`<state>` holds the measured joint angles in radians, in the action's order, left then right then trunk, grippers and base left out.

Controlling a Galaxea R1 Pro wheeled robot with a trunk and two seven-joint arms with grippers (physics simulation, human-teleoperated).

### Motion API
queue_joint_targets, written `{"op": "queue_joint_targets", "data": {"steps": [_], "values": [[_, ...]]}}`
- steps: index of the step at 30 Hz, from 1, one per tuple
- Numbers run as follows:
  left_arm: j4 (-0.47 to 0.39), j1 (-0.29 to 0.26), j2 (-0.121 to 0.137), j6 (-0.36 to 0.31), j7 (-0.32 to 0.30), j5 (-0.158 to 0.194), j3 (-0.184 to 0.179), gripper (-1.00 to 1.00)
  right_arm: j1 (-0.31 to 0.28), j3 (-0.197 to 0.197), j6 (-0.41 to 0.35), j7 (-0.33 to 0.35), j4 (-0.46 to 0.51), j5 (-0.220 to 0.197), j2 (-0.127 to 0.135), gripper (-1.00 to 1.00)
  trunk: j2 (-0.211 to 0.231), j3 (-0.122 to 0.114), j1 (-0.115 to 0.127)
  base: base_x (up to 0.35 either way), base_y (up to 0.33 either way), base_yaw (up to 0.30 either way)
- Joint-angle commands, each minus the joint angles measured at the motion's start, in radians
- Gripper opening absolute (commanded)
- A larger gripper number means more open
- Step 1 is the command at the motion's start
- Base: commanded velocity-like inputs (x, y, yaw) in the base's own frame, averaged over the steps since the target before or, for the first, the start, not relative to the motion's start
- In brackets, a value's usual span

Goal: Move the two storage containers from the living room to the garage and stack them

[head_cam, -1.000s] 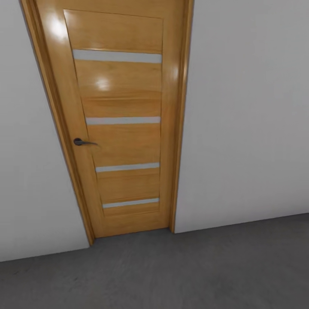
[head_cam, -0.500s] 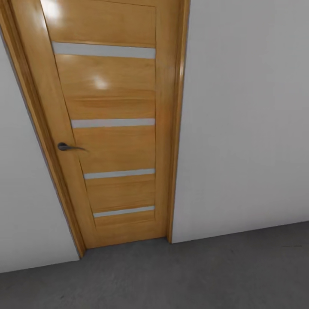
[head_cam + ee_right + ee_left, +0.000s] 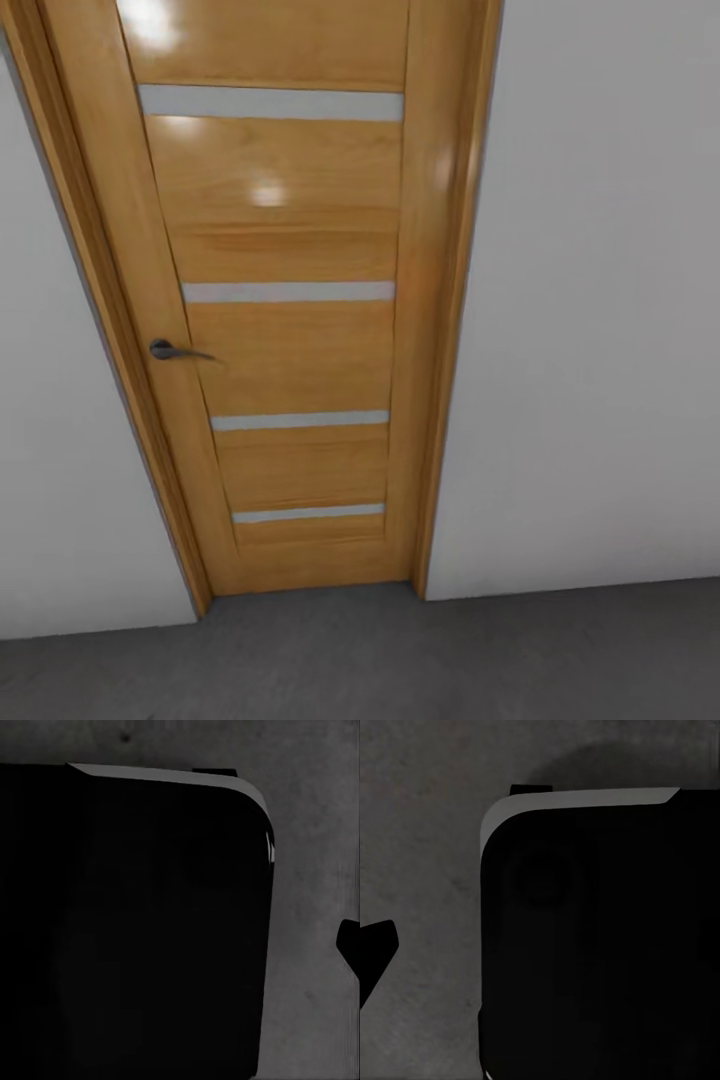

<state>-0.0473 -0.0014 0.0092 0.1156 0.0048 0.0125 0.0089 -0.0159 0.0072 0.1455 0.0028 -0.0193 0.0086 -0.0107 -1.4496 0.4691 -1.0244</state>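
I hang both arms low beside my black base [image 3: 600, 945], likely tucked for driving; a dark fingertip [image 3: 375, 949] edges each wrist view, so I cannot tell how open my grippers are, and I see nothing held; no bins in sight. Ahead, a closed wooden door [image 3: 285, 300] in a pale wall [image 3: 600, 300]; grey concrete floor [image 3: 450, 660] underneath, so probably the garage.

Door [image 3: 290, 300]: set in the wall [image 3: 600, 300], which flanks it left and right.
Handle [image 3: 165, 349]: on the door's left edge.
Floor [image 3: 450, 660]: before both.
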Motion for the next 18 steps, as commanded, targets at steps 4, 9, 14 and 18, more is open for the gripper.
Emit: {"op": "queue_joint_targets", "data": {"steps": [4, 9, 14, 18], "values": [[0.000, 0.000, 0.000, 0.003, 0.001, 0.001, 0.000, 1.00, -0.001, 0.000, 0.005, 0.000, -0.002, 0.001, 0.000, 1.00, 0.000, 0.001, -0.001, 0.318, 0.000, 0.266], [0.000, 0.000, 0.000, 0.003, 0.001, 0.001, 0.001, 1.00, -0.001, 0.000, 0.005, 0.000, -0.002, 0.001, 0.000, 1.00, 0.000, 0.001, -0.001, 0.318, 0.000, 0.267], [0.000, 0.000, 0.000, 0.003, 0.001, 0.001, 0.000, 1.00, -0.001, 0.000, 0.005, 0.000, -0.002, 0.001, 0.000, 1.00, 0.000, 0.001, -0.001, 0.318, 0.000, 0.267], [0.000, 0.000, 0.000, 0.003, 0.001, 0.001, 0.001, 1.00, -0.001, 0.000, 0.005, 0.000, -0.001, 0.001, 0.000, 1.00, 0.000, 0.001, -0.001, 0.318, 0.000, 0.243]]}}
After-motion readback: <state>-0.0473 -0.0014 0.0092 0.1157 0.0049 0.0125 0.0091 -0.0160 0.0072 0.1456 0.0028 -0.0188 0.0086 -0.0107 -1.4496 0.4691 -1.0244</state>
